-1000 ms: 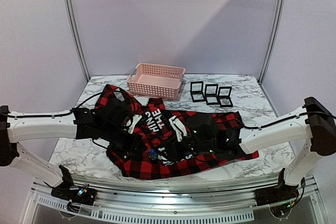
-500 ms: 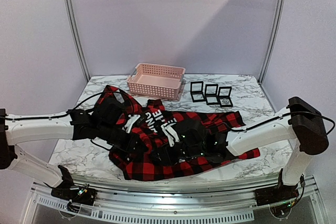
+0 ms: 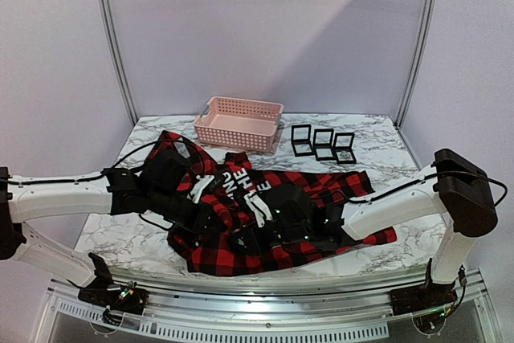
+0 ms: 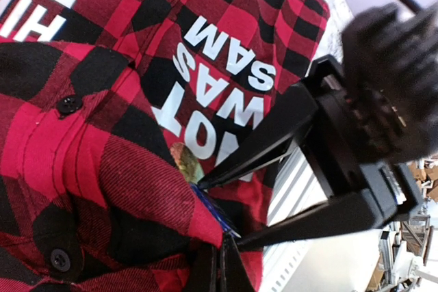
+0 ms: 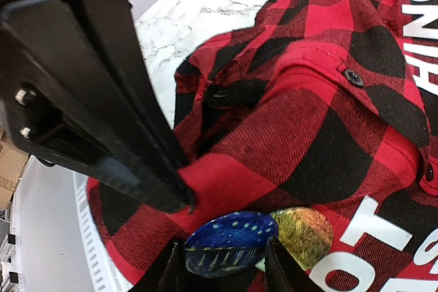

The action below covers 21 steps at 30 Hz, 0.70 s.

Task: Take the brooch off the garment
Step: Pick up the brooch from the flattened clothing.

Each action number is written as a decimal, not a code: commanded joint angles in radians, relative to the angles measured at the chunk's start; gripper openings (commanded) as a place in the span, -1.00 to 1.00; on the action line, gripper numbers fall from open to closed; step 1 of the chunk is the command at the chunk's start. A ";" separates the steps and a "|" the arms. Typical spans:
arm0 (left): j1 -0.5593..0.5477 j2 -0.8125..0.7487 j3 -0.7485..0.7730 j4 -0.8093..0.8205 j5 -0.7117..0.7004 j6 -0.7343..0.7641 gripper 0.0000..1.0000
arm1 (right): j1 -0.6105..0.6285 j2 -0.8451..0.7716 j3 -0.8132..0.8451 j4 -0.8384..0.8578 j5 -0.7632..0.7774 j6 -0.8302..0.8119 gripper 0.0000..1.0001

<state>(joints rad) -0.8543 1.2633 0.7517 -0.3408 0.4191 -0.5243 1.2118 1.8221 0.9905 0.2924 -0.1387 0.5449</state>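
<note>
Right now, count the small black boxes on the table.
3. All stand in a row on the table behind the garment, right of the pink basket: left box, middle box, right box. Others may be hidden under the garment.

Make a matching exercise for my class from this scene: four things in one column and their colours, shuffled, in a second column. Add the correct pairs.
Column one
1. garment
2. basket
3. brooch
4. table

Column two
a. white marble with grey veins
b. dark blue and golden yellow
c. red and black plaid with white lettering
d. pale pink

Pairs: 1-c, 2-d, 3-b, 4-a
</note>
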 commanded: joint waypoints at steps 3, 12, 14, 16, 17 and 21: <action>0.014 -0.025 -0.017 0.044 0.027 -0.012 -1.00 | 0.009 0.032 0.031 -0.030 0.070 0.001 -0.26; 0.014 -0.027 -0.021 0.046 0.021 -0.022 -1.00 | 0.010 0.033 0.045 -0.044 0.129 0.032 -0.35; 0.016 -0.030 -0.021 0.043 0.008 -0.027 -1.00 | 0.017 0.030 0.045 -0.058 0.180 0.037 -0.39; 0.019 -0.034 -0.022 0.042 -0.002 -0.037 -1.00 | 0.022 0.026 0.053 -0.081 0.224 0.037 -0.40; 0.021 -0.034 -0.023 0.043 -0.004 -0.041 -1.00 | 0.024 0.025 0.060 -0.106 0.246 0.038 -0.41; 0.024 -0.037 -0.027 0.049 -0.010 -0.048 -1.00 | 0.030 0.032 0.078 -0.153 0.294 0.038 -0.47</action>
<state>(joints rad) -0.8467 1.2526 0.7364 -0.3260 0.4057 -0.5583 1.2373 1.8362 1.0412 0.2287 0.0502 0.5770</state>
